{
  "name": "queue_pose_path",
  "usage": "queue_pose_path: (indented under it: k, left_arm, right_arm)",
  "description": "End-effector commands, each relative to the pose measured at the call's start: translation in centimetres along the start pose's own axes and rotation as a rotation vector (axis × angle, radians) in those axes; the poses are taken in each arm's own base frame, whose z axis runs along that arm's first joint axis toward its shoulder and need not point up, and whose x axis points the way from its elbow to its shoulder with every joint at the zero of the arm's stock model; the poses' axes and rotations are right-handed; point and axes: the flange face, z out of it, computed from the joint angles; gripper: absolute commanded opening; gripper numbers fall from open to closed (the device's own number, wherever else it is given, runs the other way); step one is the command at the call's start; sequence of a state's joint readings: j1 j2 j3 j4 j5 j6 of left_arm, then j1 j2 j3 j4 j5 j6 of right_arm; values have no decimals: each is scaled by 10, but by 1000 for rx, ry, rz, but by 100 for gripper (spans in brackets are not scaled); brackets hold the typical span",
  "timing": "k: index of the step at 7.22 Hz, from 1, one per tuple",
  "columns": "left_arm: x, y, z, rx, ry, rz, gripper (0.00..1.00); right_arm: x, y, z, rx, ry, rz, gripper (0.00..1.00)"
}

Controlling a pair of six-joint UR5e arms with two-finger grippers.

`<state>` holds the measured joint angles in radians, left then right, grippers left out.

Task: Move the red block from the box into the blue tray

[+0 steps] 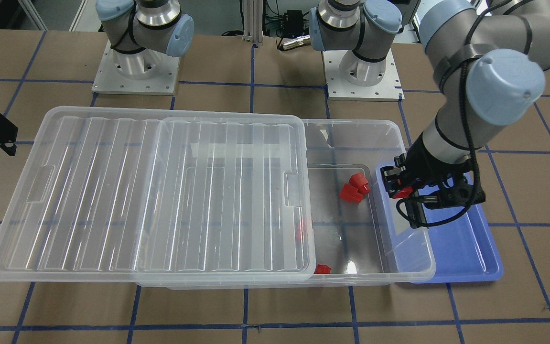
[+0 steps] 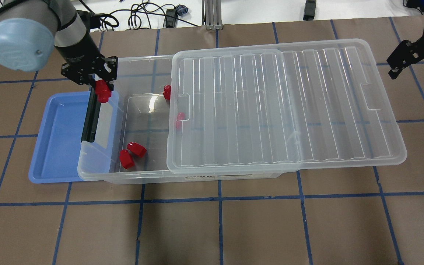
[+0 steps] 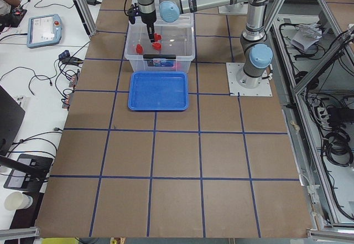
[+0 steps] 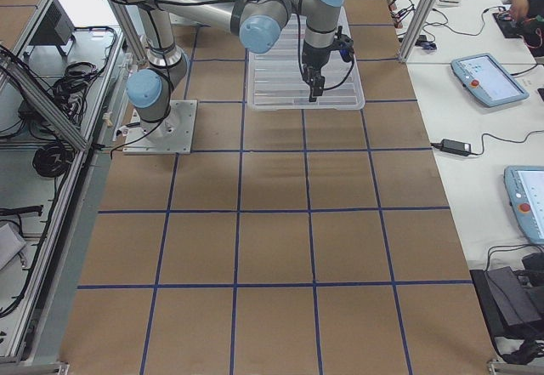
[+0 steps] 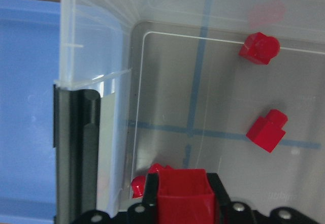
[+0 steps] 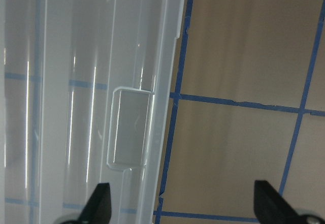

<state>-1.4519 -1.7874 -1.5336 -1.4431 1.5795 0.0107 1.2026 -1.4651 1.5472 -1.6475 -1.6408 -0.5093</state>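
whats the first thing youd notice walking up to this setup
The left gripper draws the eye first: it pinches a red block at the handle end of the box, right beside the blue tray. Next comes the big ribbed clear lid, lying offset over most of the box, with loose red blocks on the uncovered floor.

The ribbed lid [image 2: 285, 106] hides most of the box [image 2: 149, 125]; a loose red block [image 2: 179, 117] under its edge is only a blur. The box's rim hides one edge of the blue tray [image 2: 60, 140].
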Motion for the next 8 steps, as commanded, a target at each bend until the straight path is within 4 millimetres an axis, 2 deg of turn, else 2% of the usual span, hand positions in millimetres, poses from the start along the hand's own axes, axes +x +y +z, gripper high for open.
queue_pose_path:
  k: [1,2,3,4,5,6,7,8]
  left_arm:
    - [-73,-4,-7,-5,1,106,0]
    - [-126,-14,14,-30,18,118,0]
    - [-151,-19,34,-59,41,208,0]
    - [-158,-22,43,-69,46,224,0]
    - [-161,-29,60,-69,41,229,0]
    - [-167,-39,87,-36,26,226,0]
    - [-188,-36,122,-21,27,189,0]
    - [-198,-27,163,-35,42,163,0]
  right_arm:
    - [0,0,1,-2,-1,0,100]
    - [0,0,1,-1,-2,0,100]
    - [0,-1,2,-2,-1,0,100]
    - [0,-1,2,-4,-1,0,100]
    - [0,0,3,-7,-2,-1,100]
    - [0,0,3,-8,-2,-1,100]
    - [0,0,4,-11,-4,-1,100]
    - [0,0,5,-14,-5,-1,100]
